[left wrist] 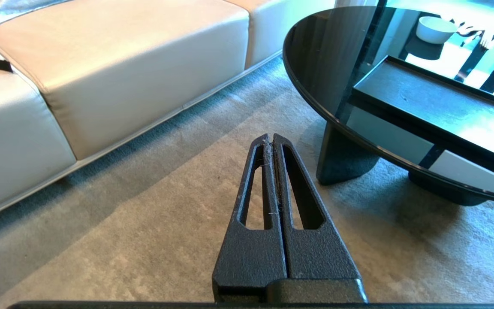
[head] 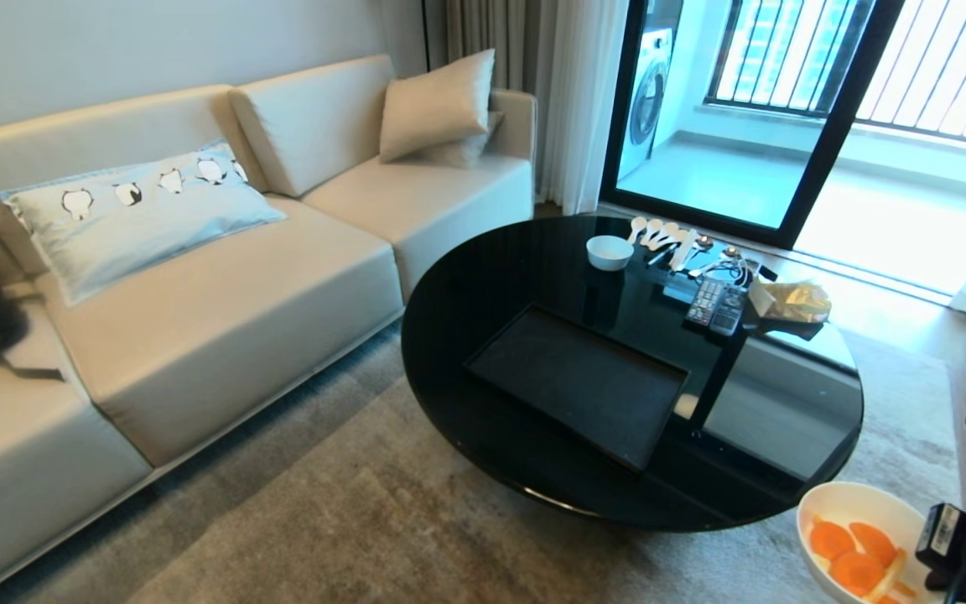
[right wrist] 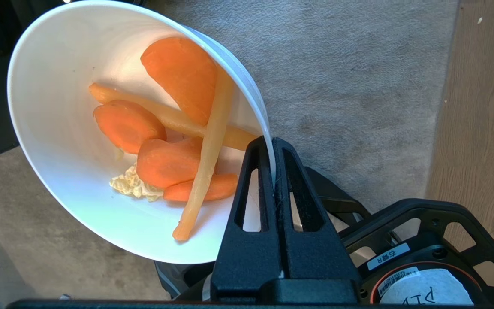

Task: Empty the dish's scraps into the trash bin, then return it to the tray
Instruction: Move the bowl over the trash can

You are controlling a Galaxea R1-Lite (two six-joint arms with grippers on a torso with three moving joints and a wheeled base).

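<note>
Dish: we are seeing the dish hanging over the carpet, off the table, at the lower right of the head view.
Scraps: the scraps are lying inside it.
Right gripper: the right gripper is pinching the dish's rim between its fingers.
Tray: the tray is sitting on the table.
Left gripper: the left gripper is hanging above the carpet with its fingers pressed together, holding nothing.
</note>
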